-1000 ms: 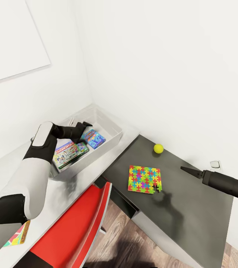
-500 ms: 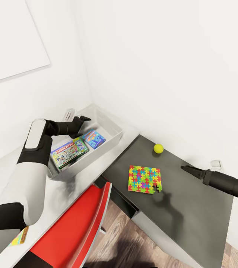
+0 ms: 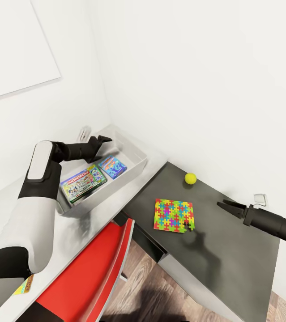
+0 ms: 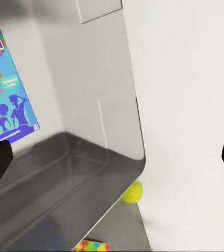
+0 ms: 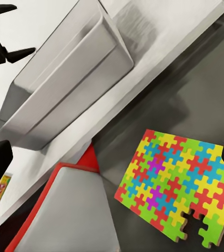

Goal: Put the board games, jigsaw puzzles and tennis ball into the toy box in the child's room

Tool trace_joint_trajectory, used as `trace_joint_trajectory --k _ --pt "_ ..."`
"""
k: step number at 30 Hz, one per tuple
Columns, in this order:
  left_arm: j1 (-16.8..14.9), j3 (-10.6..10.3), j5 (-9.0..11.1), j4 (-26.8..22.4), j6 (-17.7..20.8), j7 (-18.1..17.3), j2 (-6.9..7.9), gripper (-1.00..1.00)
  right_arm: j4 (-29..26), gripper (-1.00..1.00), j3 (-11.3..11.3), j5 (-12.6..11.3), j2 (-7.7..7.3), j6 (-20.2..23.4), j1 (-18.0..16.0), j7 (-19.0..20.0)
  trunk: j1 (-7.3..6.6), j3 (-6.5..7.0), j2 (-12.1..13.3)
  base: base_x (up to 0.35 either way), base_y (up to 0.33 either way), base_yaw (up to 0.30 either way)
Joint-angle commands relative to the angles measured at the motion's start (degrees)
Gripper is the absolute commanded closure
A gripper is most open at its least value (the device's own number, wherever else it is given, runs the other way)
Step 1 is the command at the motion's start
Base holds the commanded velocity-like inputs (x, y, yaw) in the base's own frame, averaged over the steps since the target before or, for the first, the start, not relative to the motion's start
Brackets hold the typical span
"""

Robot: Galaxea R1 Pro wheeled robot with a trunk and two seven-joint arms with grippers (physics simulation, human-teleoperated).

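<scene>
I had the left gripper (image 3: 101, 139) hovering over the far end of the toy box (image 3: 131, 151), jaws spread wide and holding nothing. Inside the box lay the green-edged game (image 3: 83, 182), whose lid read "MONOPOLY", and beside it the blue game (image 3: 112, 166); in the left wrist view its title was cut off and I could only make out "sh". The right gripper (image 3: 226, 207) hung above the dark wing of the bench (image 3: 232, 250), jaws parted and empty, well apart from the jigsaw puzzle (image 3: 174, 215) lying flat there. The tennis ball (image 3: 190, 178) sat near the wall beyond the puzzle. At the near edge of the bench a yellow game box (image 3: 23, 285) peeked out, its print too small to read. My worry was the puzzle: it was thin and flush with the surface, so the fingers could skid over it, and one corner piece already looked detached. The ball, I judged, could roll away if nudged.
</scene>
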Motion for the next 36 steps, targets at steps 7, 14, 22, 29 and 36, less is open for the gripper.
trace_joint_trajectory --k 7,14,22,29,36 --pt "0.1 0.1 0.6 -0.6 1.8 -2.1 0.13 -1.0 0.0 -1.0 -0.1 0.0 0.03 0.0 0.2 0.1 0.02 -0.06 -0.1 0.0 0.0 0.0" --pt "0.3 0.0 0.6 -0.9 2.4 -4.7 0.08 -1.0 0.0 -1.0 -0.4 0.2 0.05 0.3 0.3 -0.1 0.02 -0.06 -0.1 0.0 0.0 0.0" --pt "0.4 -0.1 0.6 -1.0 2.6 -6.2 -0.21 -1.0 0.0 -1.0 -0.7 0.3 0.06 2.4 0.2 -0.2 0.02 -0.06 -0.1 0.0 0.0 0.0" --pt "0.8 -0.1 0.6 -1.0 2.7 -7.1 -0.55 -1.0 0.0 -1.0 -0.8 0.3 0.05 5.0 0.0 -1.1 0.02 -0.06 -0.1 0.0 0.0 0.0" --pt "1.9 -0.1 0.5 -0.8 2.9 -7.3 -0.89 -1.0 0.0 -1.0 -0.8 0.3 -0.02 5.9 -0.2 -2.3 0.02 -0.06 -0.1 0.0 0.0 0.006"
